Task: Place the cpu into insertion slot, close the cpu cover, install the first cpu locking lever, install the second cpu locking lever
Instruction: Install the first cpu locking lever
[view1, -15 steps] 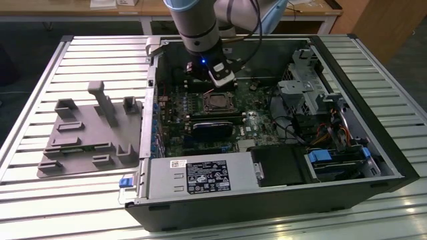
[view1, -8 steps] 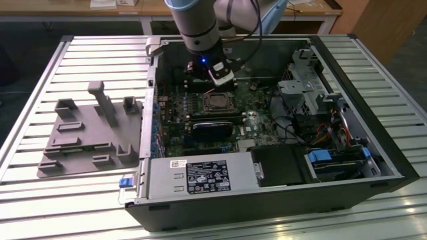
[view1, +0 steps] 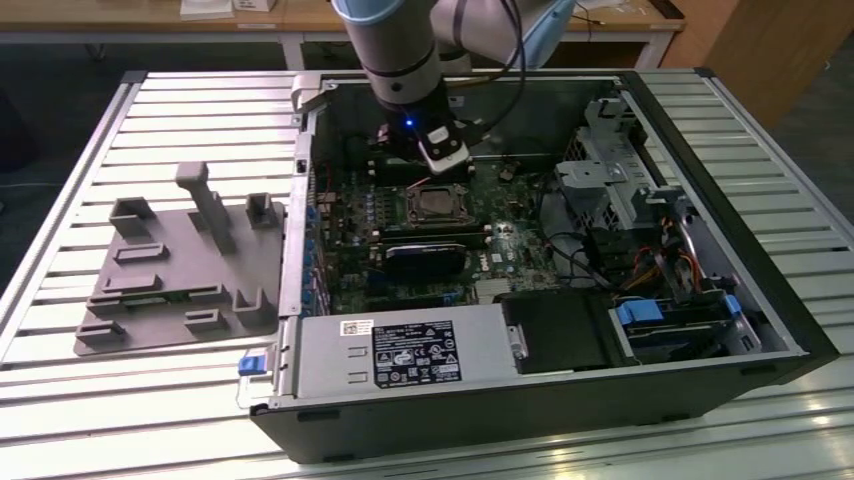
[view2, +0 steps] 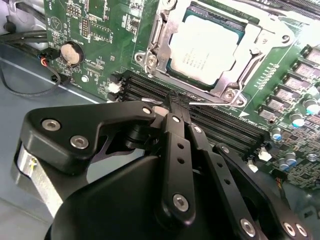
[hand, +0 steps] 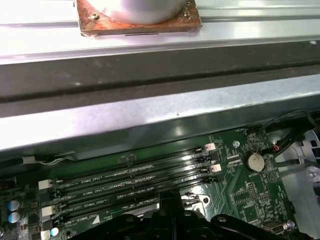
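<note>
The gripper (view2: 177, 102) has its two black fingers pinched together on a thin metal lever (view2: 212, 104). In the exterior view the arm (view1: 400, 60) comes almost straight down into the open computer case (view1: 747, 300).

The lever is partly raised. It runs along one side of the insertion slot (view1: 410, 206), the same way as the long black memory slots (view2: 220, 125) just beside it. The cpu (view2: 205, 47) sits flat in the slot with its pale top up. The cpu cover (view2: 260, 47) lies down around its edges.

On the far side of the memory slots is the grey case wall (hand: 150, 115), so there is little room that way.
</note>
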